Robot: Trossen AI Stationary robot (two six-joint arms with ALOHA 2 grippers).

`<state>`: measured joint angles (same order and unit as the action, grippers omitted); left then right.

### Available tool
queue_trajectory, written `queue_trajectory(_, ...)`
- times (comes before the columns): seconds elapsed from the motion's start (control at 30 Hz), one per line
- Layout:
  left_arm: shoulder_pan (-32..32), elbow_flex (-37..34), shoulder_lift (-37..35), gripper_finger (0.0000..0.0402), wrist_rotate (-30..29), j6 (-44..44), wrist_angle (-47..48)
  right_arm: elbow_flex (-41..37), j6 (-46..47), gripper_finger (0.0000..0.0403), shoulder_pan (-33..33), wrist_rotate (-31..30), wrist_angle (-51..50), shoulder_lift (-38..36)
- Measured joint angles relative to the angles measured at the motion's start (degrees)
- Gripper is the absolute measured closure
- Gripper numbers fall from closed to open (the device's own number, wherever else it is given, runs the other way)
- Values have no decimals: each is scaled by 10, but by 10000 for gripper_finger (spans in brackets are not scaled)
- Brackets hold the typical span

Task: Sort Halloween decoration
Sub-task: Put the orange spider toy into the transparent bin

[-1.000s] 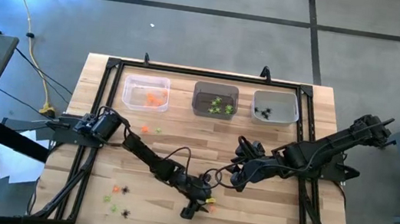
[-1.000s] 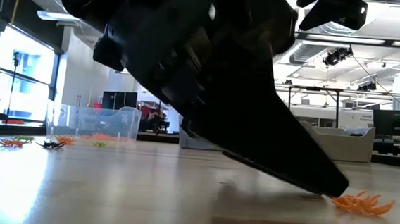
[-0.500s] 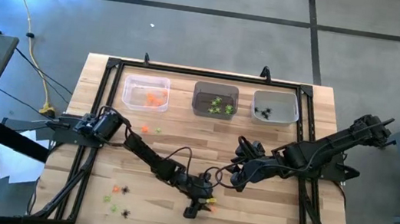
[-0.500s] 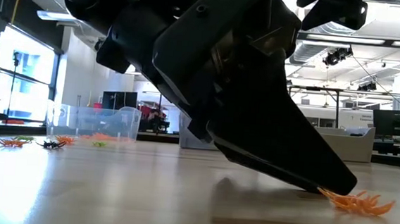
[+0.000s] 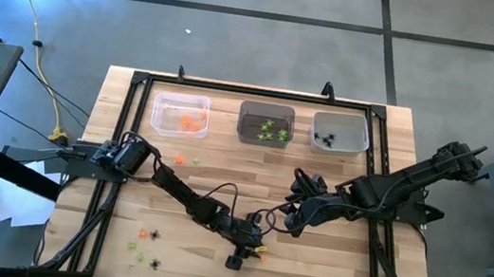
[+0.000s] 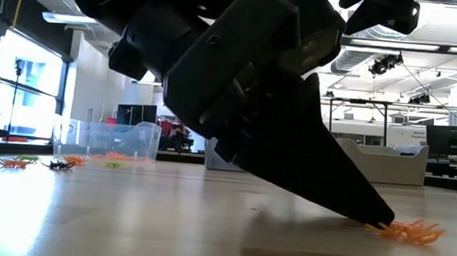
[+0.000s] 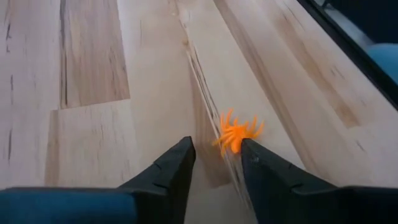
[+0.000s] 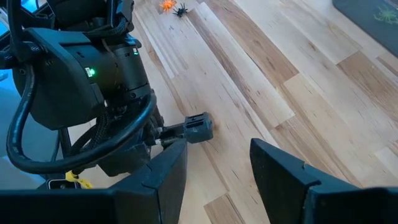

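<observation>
Table (image 5: 347,180) of pale wood lies under my two arms. My right gripper (image 8: 214,155) waits mid-table, fingers partly open. My left gripper (image 7: 217,152) sits at the near edge, fingers narrowly parted, one tip touching an orange spider trinket (image 7: 236,132).

a grey concrete floor (image 5: 267,55) surrounds the wooden table (image 5: 402,121), crossed by dark lines. a yellow cable (image 5: 41,68) trails over it at the left. beyond the table, bright windows (image 6: 22,81) stand at the left, ceiling lights (image 6: 386,65) hang overhead, and a dark monitor (image 6: 452,141) sits far right.
</observation>
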<state>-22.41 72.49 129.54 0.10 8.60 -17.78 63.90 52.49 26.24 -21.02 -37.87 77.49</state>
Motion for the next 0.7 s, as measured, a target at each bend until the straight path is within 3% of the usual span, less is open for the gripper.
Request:
queue_trajectory(0.5,9,0,-1,394,4,-5,22,0,0,231,0,0,0,0)
queue_trajectory(0.7,12,0,-1,401,9,5,21,0,0,231,0,0,0,0)
